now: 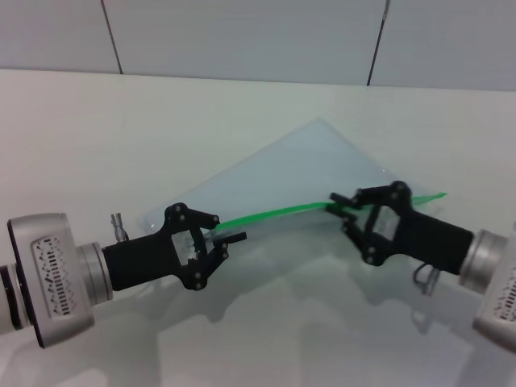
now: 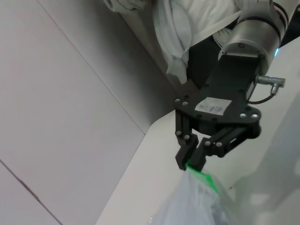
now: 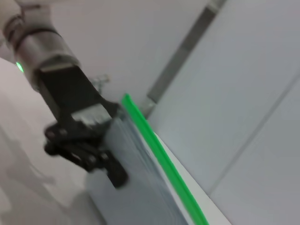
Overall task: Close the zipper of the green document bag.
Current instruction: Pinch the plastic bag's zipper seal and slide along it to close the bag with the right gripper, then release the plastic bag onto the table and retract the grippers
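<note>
The green document bag (image 1: 298, 173), a pale translucent pouch, hangs tilted above the white table between my two grippers. Its zipper (image 1: 274, 214) is a bright green strip along the near edge. My left gripper (image 1: 228, 239) is shut on the bag's left end, where the strip ends. My right gripper (image 1: 339, 201) is shut on the zipper farther right, and a short green piece sticks out past it. The left wrist view shows the left gripper pinching the green strip (image 2: 204, 177). The right wrist view shows the zipper (image 3: 159, 150) running along the bag (image 3: 136, 187).
The white table (image 1: 121, 137) spreads around the bag. A grey panelled wall (image 1: 242, 36) with dark seams stands behind it. White cloth (image 2: 173, 28) hangs behind the left arm in the left wrist view.
</note>
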Robot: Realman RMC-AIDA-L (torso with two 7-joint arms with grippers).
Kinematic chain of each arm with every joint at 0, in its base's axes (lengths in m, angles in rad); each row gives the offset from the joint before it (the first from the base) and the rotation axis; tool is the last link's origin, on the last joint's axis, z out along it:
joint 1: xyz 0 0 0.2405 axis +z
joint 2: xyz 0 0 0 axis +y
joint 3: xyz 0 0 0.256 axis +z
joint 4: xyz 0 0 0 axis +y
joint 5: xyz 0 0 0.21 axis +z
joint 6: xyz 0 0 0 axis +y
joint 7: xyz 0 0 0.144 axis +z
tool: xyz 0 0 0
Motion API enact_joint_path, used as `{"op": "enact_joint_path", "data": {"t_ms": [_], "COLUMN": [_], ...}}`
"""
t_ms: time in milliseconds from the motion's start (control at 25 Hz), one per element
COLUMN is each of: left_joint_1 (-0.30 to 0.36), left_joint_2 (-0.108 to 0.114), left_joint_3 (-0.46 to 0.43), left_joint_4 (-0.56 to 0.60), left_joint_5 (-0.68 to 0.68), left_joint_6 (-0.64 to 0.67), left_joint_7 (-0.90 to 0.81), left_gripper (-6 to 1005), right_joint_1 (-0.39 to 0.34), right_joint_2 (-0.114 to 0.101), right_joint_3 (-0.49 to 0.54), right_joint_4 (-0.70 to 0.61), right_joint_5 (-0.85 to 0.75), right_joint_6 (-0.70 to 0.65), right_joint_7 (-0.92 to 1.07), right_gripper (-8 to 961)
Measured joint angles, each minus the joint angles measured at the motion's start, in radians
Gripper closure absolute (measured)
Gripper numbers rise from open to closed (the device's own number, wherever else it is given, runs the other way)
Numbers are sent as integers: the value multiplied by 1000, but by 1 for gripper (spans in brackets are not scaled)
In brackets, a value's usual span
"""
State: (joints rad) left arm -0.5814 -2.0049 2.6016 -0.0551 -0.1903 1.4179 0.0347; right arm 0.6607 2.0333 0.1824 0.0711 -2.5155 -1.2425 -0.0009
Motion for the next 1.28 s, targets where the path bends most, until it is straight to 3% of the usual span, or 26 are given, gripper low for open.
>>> {"op": "enact_joint_path", "data": {"t_ms": [360, 960, 1160, 1240, 1280], "left_joint_1": [4, 9, 27, 44, 58], "left_joint_2": [0, -4, -11, -12, -12], "left_joint_3": [0, -9, -44, -64, -84], "left_joint_4": [0, 0, 0, 0, 0], "left_joint_5": [0, -5, -64, -114, -156], "left_joint_6": [-1, 1, 19, 42, 61], "left_joint_7": [4, 23, 56, 57, 55], "left_gripper": [943, 885, 857, 846, 841], "right_joint_1": [-82, -119, -139, -177, -177], "right_joint_2": [0, 4, 9, 10, 10], "right_joint_3": [148, 320, 465, 579, 579], "right_joint_4": [-92, -185, -170, -123, -123], "right_joint_5": [1, 1, 3, 7, 7], "right_joint_6": [39, 55, 57, 30, 30], "right_joint_7": [4, 4, 3, -16, -16], "right_gripper": [801, 782, 776, 774, 772]}}
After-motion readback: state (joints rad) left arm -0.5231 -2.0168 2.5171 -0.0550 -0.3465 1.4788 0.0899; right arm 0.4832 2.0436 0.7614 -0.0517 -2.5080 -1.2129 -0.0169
